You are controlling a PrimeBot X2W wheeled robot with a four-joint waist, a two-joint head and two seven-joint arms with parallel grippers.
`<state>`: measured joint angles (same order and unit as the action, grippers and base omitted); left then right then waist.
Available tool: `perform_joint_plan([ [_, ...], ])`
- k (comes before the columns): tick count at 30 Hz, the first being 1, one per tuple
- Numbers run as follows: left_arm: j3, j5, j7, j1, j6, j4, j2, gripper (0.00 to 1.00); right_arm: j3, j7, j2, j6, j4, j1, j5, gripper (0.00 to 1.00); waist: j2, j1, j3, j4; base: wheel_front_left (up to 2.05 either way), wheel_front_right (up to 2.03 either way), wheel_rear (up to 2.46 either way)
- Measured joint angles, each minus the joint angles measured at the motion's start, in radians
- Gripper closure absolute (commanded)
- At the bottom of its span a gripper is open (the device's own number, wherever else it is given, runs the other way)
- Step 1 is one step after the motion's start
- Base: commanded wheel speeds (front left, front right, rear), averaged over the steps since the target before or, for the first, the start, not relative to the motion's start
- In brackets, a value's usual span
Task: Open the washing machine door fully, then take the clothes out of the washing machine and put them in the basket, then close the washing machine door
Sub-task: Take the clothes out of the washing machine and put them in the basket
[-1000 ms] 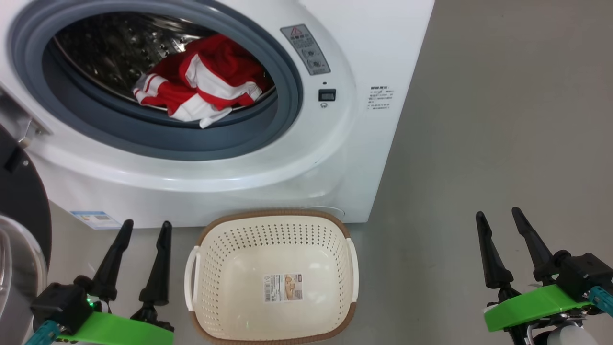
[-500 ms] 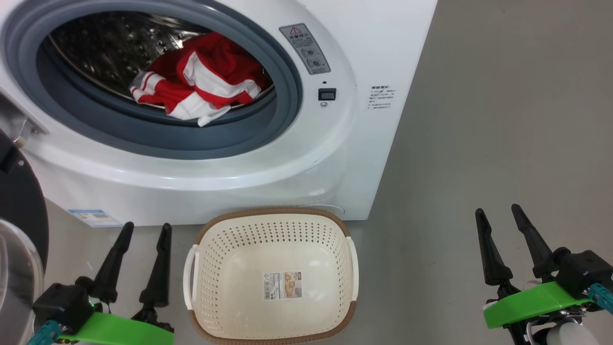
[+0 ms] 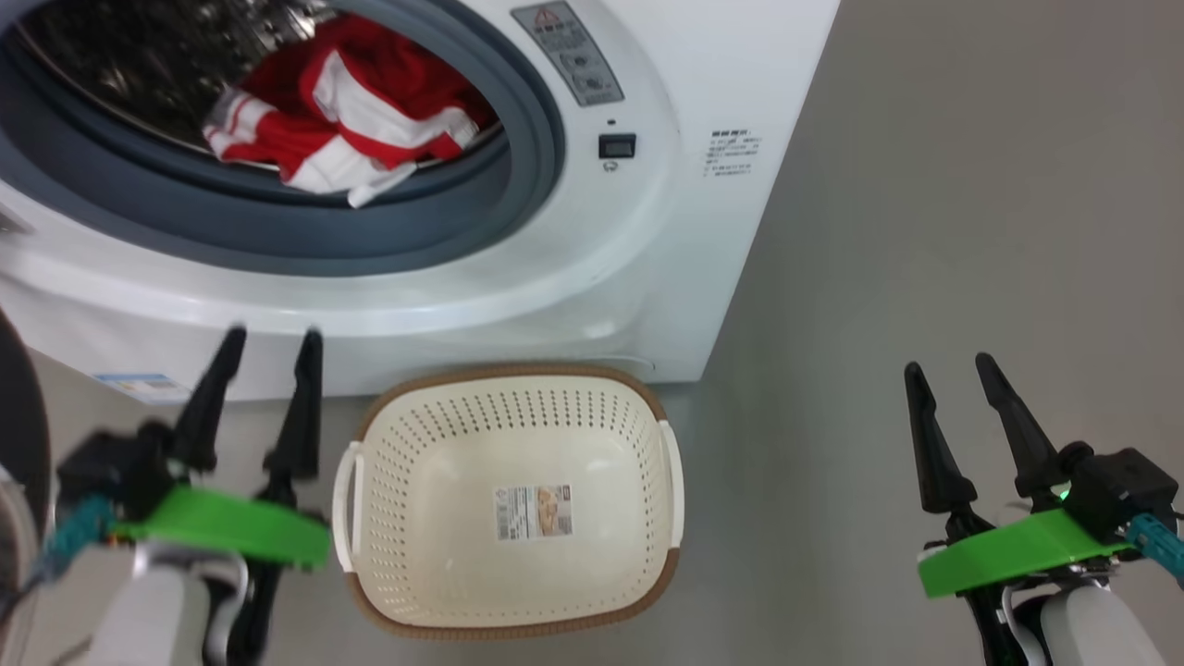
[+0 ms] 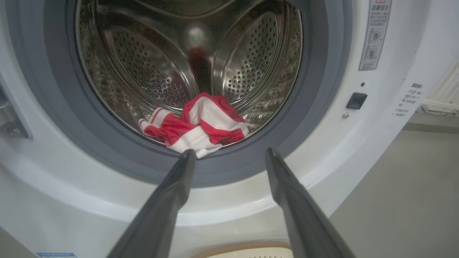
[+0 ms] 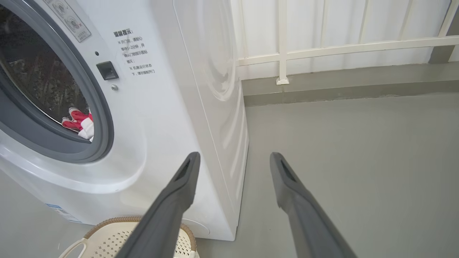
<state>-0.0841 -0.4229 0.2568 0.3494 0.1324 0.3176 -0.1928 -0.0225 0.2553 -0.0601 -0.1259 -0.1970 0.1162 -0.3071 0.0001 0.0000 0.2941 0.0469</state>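
The washing machine stands with its mouth uncovered, and the red and white clothes lie at the front of the steel drum. The black rim of the washing machine door shows at the far left edge, swung out. On the floor in front sits the cream basket, with nothing inside. My left gripper is open beside the basket's left side, its tips against the machine's lower front. In the left wrist view it points at the clothes. My right gripper is open over bare floor at the right.
Grey floor spreads right of the machine. A white railing and a low kerb run behind the machine's right side. Warning labels and a small black latch socket sit right of the drum mouth.
The head camera has shifted, moving the whole picture up and left. My left gripper has come forward past the basket's far rim, toward the machine. The right gripper has hardly moved.
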Motion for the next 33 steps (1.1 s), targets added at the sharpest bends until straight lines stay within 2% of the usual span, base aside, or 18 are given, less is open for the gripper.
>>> perform_joint_plan([
  [5, -0.031, -0.001, 0.0, 0.141, 0.0, 0.087, -0.014, 0.0, 0.005, 0.0, 0.005, 0.0, 0.001, 0.029, 0.001, 0.0, 0.0, 0.0, 0.045, -0.01, 0.0, 0.0, 0.0],
  [15, -0.142, -0.051, 0.0, 0.467, 0.0, 0.359, -0.065, 0.0, 0.037, 0.0, 0.008, 0.0, 0.004, 0.099, -0.009, 0.0, 0.0, 0.0, 0.158, -0.051, 0.0, 0.0, 0.0],
  [33, -0.266, -0.137, 0.0, 0.817, 0.0, 0.716, -0.119, 0.0, 0.07, 0.0, 0.008, 0.0, 0.02, 0.145, -0.031, 0.0, 0.0, 0.0, 0.263, -0.134, 0.0, 0.0, 0.0],
])
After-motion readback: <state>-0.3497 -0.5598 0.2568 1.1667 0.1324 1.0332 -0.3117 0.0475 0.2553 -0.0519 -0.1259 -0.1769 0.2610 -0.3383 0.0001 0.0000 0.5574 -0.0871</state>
